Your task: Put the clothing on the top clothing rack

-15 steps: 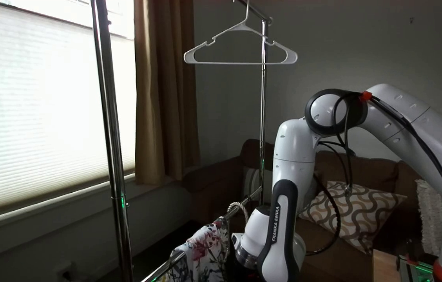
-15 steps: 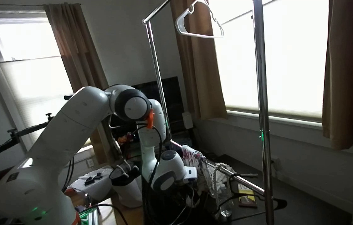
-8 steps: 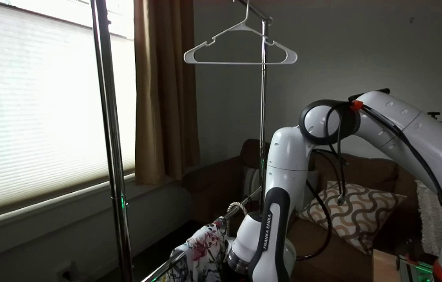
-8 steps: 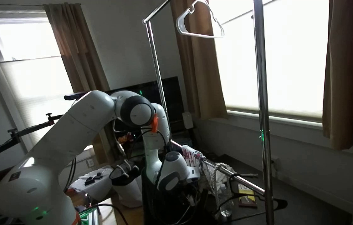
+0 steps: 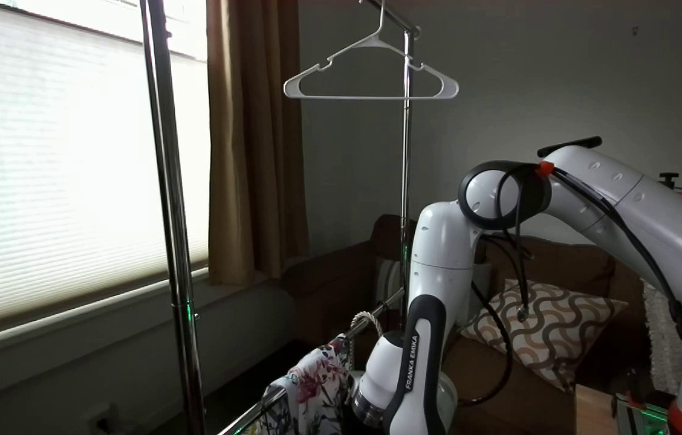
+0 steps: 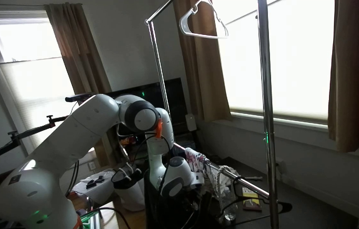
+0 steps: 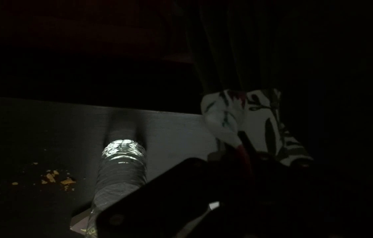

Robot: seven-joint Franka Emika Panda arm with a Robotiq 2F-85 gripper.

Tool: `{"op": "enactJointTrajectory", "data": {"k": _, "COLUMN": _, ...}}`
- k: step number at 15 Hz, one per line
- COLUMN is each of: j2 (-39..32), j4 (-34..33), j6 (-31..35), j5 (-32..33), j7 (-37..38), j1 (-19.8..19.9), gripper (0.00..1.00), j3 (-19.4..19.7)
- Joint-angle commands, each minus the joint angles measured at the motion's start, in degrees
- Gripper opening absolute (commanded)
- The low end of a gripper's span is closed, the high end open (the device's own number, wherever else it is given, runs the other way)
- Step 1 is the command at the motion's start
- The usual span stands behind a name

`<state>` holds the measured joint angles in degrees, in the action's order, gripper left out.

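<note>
Gripper (image 7: 246, 158) lowered, touching clothing (image 7: 255, 120), opening unclear

A living room in a home, with a metal clothes rack (image 6: 159, 11) standing in it. In an exterior view, a brown sofa (image 5: 577, 266) bearing a swirl-patterned cushion (image 5: 552, 329) sits behind the rack, while a tan curtain (image 5: 256, 139) and a pale window blind (image 5: 69, 163) hang alongside the rack. In an exterior view, a dark flat screen (image 6: 176, 98) shows beyond the rack, with a window (image 6: 23, 39) well to the rack's left.
</note>
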<state>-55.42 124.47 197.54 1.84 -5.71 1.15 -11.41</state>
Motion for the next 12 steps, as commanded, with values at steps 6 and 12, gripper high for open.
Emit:
{"op": "enactJointTrajectory", "data": {"k": 6, "j2": 3.4, "j4": 12.79, "j6": 15.32, "j5": 12.15, "j7": -4.44, "j1": 0.37, "gripper": 0.01, "j3": 1.68}}
{"op": "enactJointTrajectory", "data": {"k": 12, "j2": 2.94, "j4": 17.79, "j6": 28.54, "j5": 15.02, "j7": -5.26, "j1": -2.21, "gripper": 0.02, "j3": 4.4}}
